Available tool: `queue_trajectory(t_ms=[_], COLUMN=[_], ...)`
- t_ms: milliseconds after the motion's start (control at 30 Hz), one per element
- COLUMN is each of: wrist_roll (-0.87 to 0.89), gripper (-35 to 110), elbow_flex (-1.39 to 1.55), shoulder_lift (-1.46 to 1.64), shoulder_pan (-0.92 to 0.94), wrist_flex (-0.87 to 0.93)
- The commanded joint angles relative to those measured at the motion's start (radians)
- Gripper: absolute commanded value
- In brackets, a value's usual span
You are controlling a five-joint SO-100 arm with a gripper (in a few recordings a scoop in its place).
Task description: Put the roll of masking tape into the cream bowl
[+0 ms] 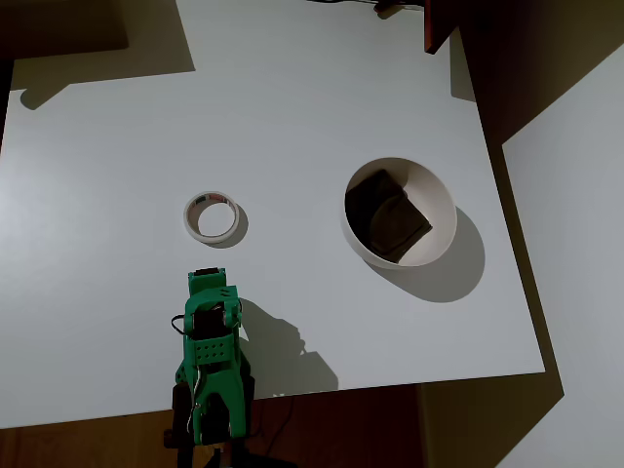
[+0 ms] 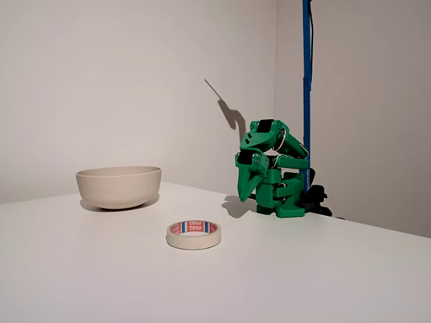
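Observation:
The roll of masking tape (image 1: 212, 216) (image 2: 194, 234) lies flat on the white table, its inner core showing reddish marks. To its right in the overhead view stands the cream bowl (image 1: 441, 200) (image 2: 118, 186) with a dark square patch at its bottom. The green arm is folded up at the table's near edge in the overhead view, and its gripper (image 1: 207, 285) (image 2: 247, 194) points down, shut and holding nothing, a short way from the tape and not touching it.
The white table (image 1: 292, 117) ends close to the right of the bowl and just behind the arm's base in the overhead view. A blue pole (image 2: 306, 81) rises behind the arm in the fixed view. A dark red object (image 1: 439, 24) sits at the table's far edge.

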Motion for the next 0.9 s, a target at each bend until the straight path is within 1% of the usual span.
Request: queue_trajectory(t_ms=[0,700,867], wrist_roll=[0.005,0.009,0.015], gripper=[-8,-8,-8], elbow_flex=[-0.012,-0.014,-0.037], shoulder_lift=[0.002,0.002,-0.023], shoulder_pan=[-0.015,-0.026,0.011], wrist_flex=[0.012,0.012,-0.023])
